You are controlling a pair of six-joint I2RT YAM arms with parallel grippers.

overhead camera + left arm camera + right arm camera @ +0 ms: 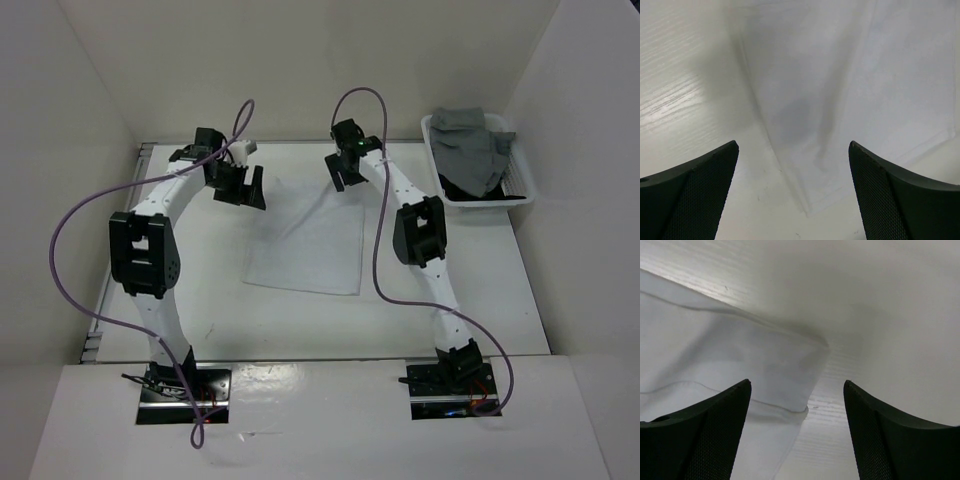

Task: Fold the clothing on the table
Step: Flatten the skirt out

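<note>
Clothing point(308, 240) lies flat on the table point(480, 290); left gripper point(242, 193) and right gripper point(345, 177) hover over its far corners, both wide open and empty.

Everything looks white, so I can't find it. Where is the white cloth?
In the top view the white cloth lies flat in the middle of the table, its far corners by the left gripper and right gripper, left of the basket.

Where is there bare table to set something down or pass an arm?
Widest bare table: the strip between the clothing and the table's near edge, and on the right, nearer than the basket, beyond the right arm. A narrower strip lies between the clothing and the left arm. Crowded: the clothing's far edge, where the left gripper and right gripper hover, both open.
</note>
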